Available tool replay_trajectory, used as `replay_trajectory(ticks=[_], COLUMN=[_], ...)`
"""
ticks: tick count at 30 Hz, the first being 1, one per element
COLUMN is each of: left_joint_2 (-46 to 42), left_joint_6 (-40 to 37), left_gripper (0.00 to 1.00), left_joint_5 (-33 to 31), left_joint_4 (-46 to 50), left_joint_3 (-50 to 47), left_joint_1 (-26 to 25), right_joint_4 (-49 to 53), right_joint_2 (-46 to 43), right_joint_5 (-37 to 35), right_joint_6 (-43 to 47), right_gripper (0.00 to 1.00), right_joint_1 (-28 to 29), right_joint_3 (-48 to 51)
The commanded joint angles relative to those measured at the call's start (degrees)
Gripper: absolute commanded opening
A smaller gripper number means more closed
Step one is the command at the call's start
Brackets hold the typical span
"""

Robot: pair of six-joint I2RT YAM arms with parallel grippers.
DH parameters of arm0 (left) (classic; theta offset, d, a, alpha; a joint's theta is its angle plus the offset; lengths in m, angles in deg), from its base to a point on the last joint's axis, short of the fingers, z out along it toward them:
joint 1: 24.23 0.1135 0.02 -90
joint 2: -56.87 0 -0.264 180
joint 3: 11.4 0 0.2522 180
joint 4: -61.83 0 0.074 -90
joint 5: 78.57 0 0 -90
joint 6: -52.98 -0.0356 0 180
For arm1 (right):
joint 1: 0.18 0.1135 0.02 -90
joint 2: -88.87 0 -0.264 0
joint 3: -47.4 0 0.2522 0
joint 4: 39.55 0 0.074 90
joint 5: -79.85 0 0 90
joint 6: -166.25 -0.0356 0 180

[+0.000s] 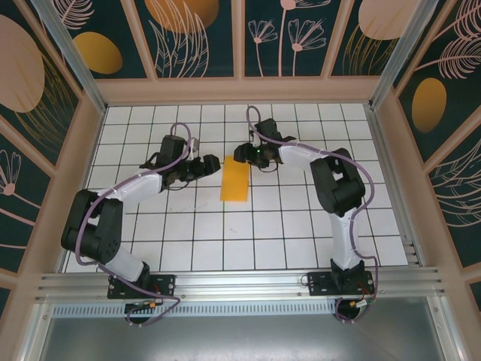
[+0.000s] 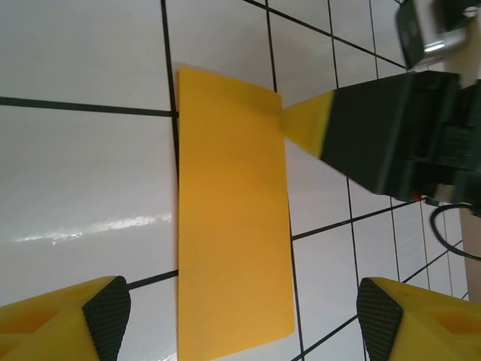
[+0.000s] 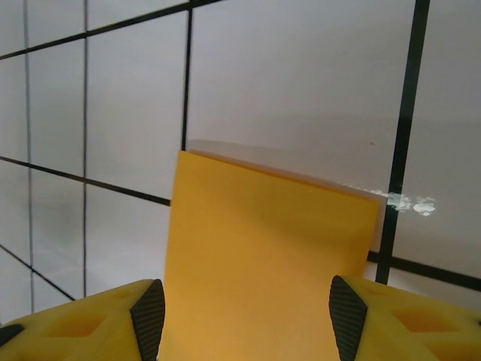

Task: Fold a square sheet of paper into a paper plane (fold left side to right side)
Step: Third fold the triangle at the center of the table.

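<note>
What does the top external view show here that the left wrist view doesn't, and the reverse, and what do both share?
Top external adds the layout: the left gripper and right gripper reach in from either side of the sheet of paper on the tiled table. Left wrist adds close detail: a right fingertip at the sheet's long edge, near a corner. Shared: the sheet lies flat as a narrow rectangle.

Orange-yellow paper [image 3: 263, 256] within parted right hand [image 3: 246, 320]
</note>
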Motion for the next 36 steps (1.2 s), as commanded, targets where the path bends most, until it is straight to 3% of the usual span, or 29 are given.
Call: replay_trajectory(ticks=[1,9,20,36], left_joint_2=[2.98,6.50,14.78,22.18], left_joint_6=[0.79,0.51,2.83,0.67], left_gripper=[0.79,0.75,0.60,0.54], left_joint_5=[3.33,4.32,10.66,10.94], left_joint_4=[-3.52,-2.86,-4.84,0.18], left_joint_3=[-0.02,1.20,3.54,10.85], left_joint_1=[0.30,0.31,0.24,-1.59], right_joint_4=[2.54,7.22,6.65,5.10], right_joint_2=[2.03,5.25,5.40,5.38], right_joint_5=[-0.88,-3.66,-2.96,-0.92], right_joint_6=[2.18,4.66,5.65,5.27], right_gripper=[0.63,0.62,0.59,0.58], right_joint_1=[0.37,0.28,0.10,0.07], right_joint_3=[-2.82,-4.16,-1.25,-0.15])
